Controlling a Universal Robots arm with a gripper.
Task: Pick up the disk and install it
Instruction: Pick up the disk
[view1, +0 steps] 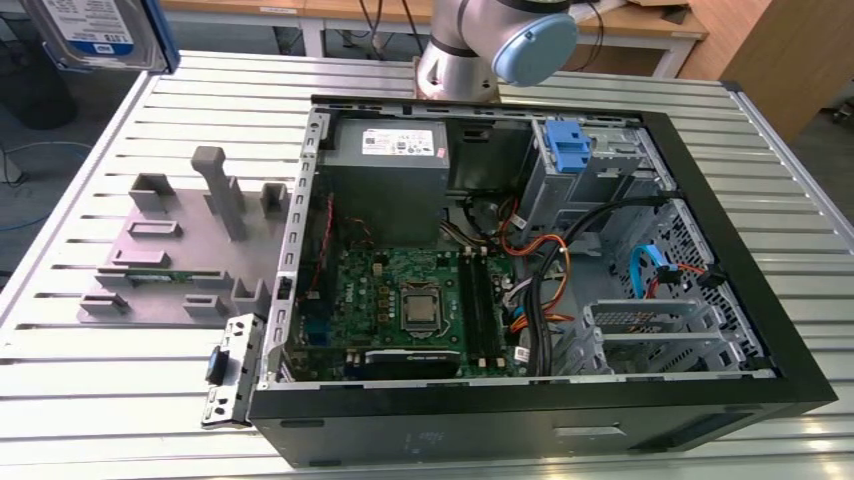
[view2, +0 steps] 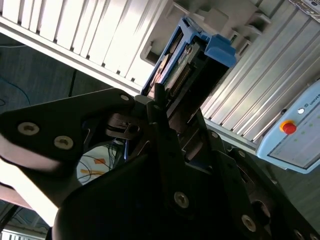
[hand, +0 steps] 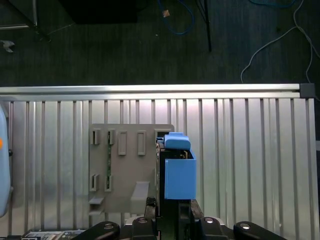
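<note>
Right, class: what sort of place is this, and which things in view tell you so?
Probably a robotics lab bench for computer assembly: an open computer case lies on a ribbed metal table, a grey fixture plate beside it, and the gripper holds the disk.

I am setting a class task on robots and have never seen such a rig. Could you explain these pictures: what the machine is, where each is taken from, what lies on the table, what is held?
The machine is one robot arm, standing by a ribbed metal table. The exterior view comes from a camera off the arm, looking down on the table. On it lies an open computer case with its circuit board and cables exposed; towards the exterior view's left of it sits a grey holder block with slots. Both wrist views come from cameras riding on the arm near its hand. They show the hand closed on the disk, a drive in a blue plastic frame, held above the grey holder block.
</note>
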